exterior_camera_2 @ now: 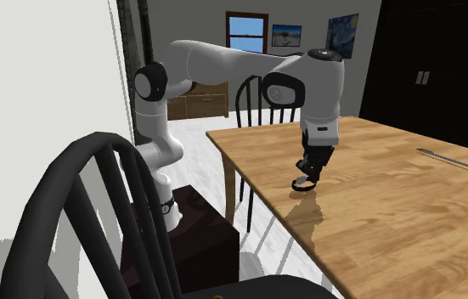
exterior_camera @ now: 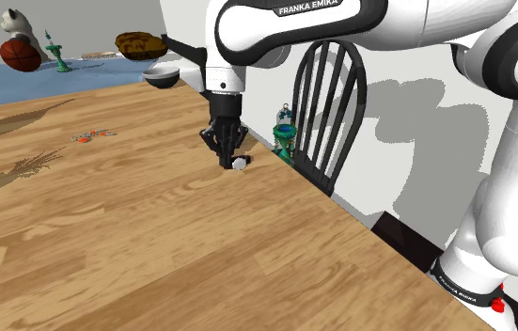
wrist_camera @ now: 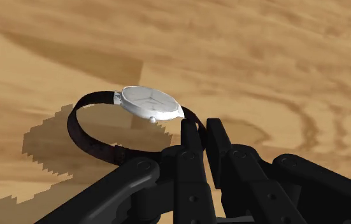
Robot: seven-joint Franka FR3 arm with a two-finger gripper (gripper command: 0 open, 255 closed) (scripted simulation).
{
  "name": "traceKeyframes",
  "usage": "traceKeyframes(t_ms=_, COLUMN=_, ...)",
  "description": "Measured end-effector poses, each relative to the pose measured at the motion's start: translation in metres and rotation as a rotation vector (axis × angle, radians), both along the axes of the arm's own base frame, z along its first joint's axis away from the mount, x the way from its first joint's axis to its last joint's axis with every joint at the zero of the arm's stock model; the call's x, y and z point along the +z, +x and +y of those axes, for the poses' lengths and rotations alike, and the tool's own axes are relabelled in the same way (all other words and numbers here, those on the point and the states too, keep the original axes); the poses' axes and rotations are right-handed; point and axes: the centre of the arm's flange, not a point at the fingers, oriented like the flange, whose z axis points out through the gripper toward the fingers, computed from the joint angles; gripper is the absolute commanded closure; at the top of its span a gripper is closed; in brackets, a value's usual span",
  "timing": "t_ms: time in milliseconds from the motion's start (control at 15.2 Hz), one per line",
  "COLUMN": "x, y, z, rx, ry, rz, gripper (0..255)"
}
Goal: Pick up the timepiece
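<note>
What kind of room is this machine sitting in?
Probably a dining room in a house: a long wooden table, a black spindle-back chair beside it, and framed pictures on the far wall.

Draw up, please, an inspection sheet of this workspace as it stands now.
Surface: wooden table with a wood-grain top.
Job's things: wristwatch, pale face and dark strap, near the table edge by the chair.
Clutter: dark bowl and reddish ball at the far end; small orange item on the top; thin pen-like stick.
Grippers: pincer pointing down at the table, shut on the watch's strap.
Cables: nothing seen.
Surroundings: black chair beside the table, white wall, framed picture.
</note>
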Motion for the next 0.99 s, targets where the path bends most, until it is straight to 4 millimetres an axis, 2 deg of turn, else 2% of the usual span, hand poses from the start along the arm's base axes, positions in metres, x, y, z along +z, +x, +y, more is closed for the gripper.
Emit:
traceKeyframes(t_ms=396, x=0.002, y=0.0, z=0.0, rx=0.0, ry=0.0, rz=0.0, gripper=255)
traceKeyframes(t_ms=990, x=0.047, y=0.001, z=-0.001, rx=0.0, ry=0.0, rz=0.0, gripper=255)
